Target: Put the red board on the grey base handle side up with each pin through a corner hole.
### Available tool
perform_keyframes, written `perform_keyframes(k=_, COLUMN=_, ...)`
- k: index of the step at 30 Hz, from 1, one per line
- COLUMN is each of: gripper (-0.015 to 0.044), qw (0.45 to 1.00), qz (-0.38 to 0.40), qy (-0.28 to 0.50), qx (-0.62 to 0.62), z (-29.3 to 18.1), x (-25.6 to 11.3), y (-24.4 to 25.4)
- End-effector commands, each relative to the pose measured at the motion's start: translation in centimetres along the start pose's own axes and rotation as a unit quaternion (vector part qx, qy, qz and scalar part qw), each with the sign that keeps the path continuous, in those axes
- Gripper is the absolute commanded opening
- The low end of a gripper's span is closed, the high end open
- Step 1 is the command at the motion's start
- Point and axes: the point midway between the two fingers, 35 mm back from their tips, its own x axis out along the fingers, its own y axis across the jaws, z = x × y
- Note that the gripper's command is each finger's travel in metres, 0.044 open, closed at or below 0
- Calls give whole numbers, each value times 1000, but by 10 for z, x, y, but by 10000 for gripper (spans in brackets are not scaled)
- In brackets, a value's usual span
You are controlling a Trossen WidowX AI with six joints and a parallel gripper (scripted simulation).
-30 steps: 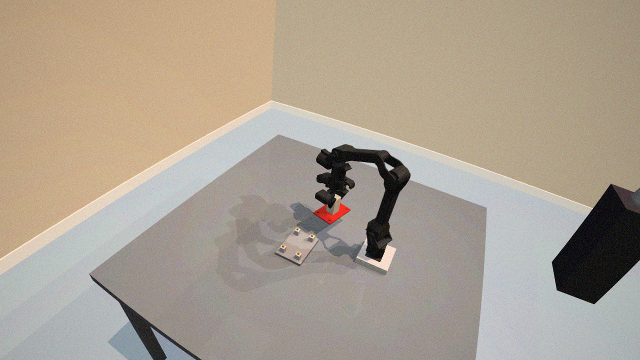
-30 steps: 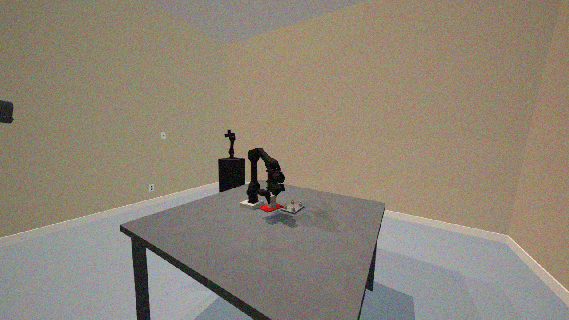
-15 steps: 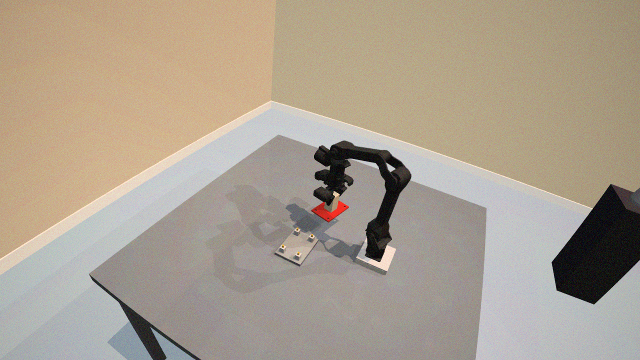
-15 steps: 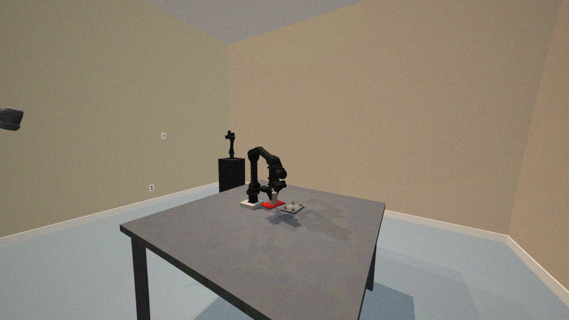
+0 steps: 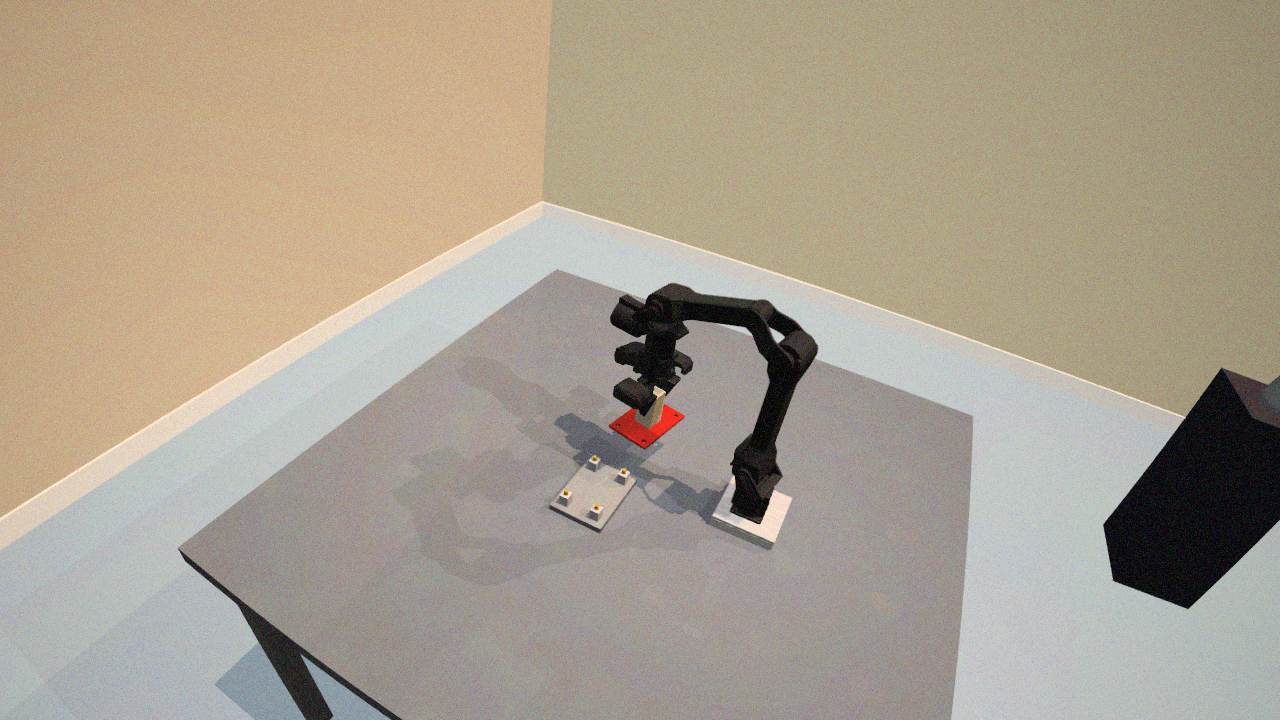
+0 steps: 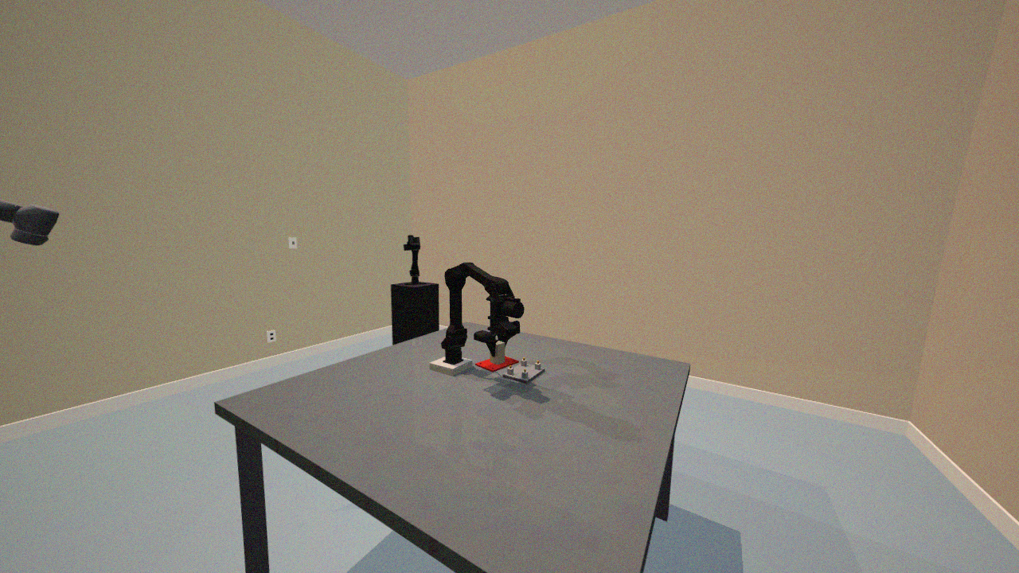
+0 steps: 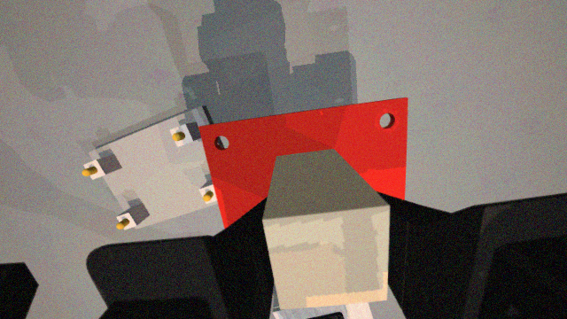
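My gripper (image 5: 654, 399) (image 6: 498, 347) (image 7: 312, 197) is shut on the pale square handle (image 5: 650, 412) (image 6: 499, 354) (image 7: 328, 235) of the red board (image 5: 644, 436) (image 6: 486, 364) (image 7: 306, 128). The board hangs above the table, roughly level, handle up. The grey base (image 5: 598, 488) (image 6: 534, 375) (image 7: 151, 173) stands on the table with four white posts, each with a gold pin. In the wrist view the base is left of the board, turned a little relative to it, and the board's left edge covers its right edge. Two corner holes show there; the other two are hidden.
The arm's white mounting block (image 5: 776, 530) (image 6: 440, 368) stands on the table (image 5: 698, 617) (image 6: 399, 456), to the right of the base in the top view. A black pedestal (image 5: 1181, 501) (image 6: 414, 313) stands off the table; in the exterior view another arm (image 6: 414, 259) is on it.
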Motion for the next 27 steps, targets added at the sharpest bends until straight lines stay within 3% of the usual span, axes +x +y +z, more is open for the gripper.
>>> perform_keyframes(k=1, gripper=0, qw=1000, qz=2, qy=4, qx=-2, z=2, x=1, y=8)
perform_keyframes(k=27, gripper=0, qw=999, qz=7, qy=8, qx=-39, z=7, x=1, y=69)
